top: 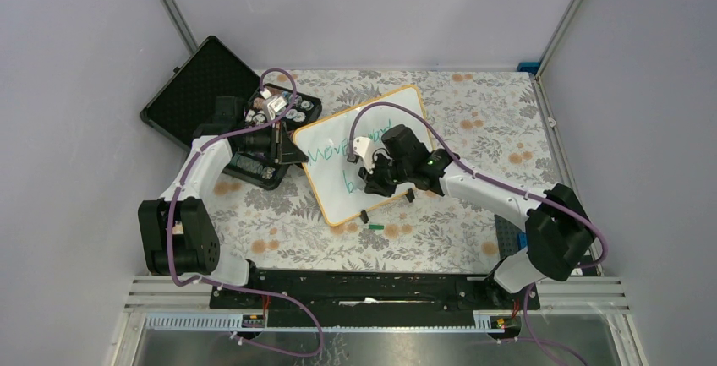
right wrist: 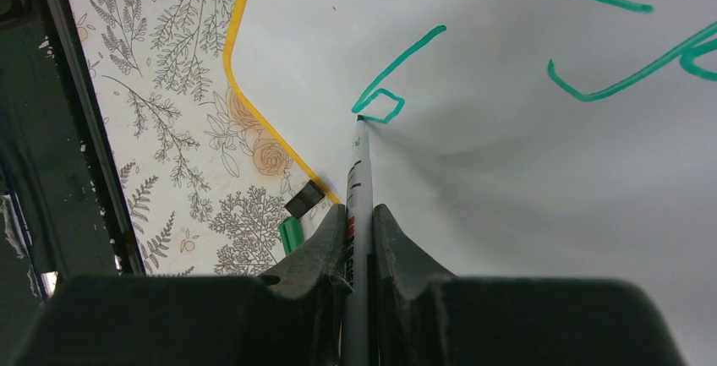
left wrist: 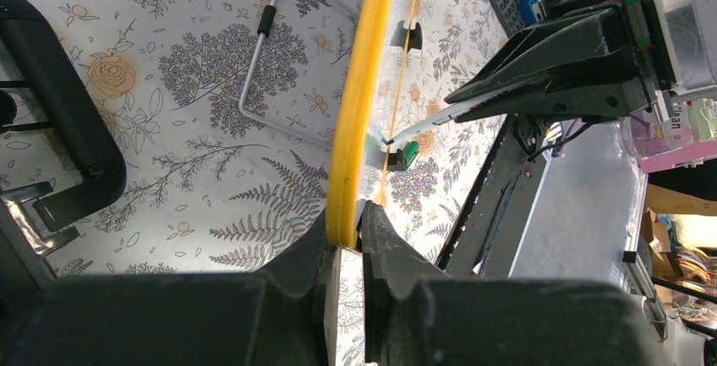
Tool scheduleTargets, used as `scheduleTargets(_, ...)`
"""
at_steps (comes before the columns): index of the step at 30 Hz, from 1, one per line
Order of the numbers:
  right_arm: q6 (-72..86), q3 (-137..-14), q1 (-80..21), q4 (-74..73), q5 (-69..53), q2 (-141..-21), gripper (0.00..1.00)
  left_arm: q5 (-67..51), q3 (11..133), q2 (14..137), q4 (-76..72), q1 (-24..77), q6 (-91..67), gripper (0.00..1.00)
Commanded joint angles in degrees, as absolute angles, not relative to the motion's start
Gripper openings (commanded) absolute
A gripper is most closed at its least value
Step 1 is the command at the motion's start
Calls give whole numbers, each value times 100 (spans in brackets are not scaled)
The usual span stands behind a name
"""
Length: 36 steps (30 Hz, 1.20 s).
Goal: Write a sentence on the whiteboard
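Whiteboard [top: 335, 190] on bench [top: 473, 129], beside black case [top: 199, 87]. Left jaws pinching its yellow rim. Right jaws pinching marker [right wrist: 359, 163], tip on "b" opening second line of sentence [right wrist: 397, 68]. Risk: marker pressure shoves board, rim slips from thin pinch, strokes skew.

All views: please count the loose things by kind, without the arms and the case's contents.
Whiteboard: 1
Marker: 1
Green cap: 1
Black case: 1
Total: 4
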<state>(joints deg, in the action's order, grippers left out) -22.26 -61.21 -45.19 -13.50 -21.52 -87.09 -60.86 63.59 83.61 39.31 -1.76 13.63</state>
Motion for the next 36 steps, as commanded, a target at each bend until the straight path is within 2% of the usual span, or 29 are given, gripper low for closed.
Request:
scheduleTargets(1,-2216,-6357,-4603,-1277,-2173,-8798,0,-5529,6306,8191,3587,-154,1775,0)
scheduleTargets(20,-2049,-6696,-4646,-1950,-2797,-8442,0,-5518,6302,8185,3584,-152,1775,0)
scheduleTargets(28,-1972,-6586,-4146,-2032,-3074,-8257,0,-5498,6301,8167,3591,-154,1798,0)
scheduleTargets(36,-1999,-6478,-4058,-2029,-2935,-8231,0,-5524,6295,8164,3583,-153,1782,0)
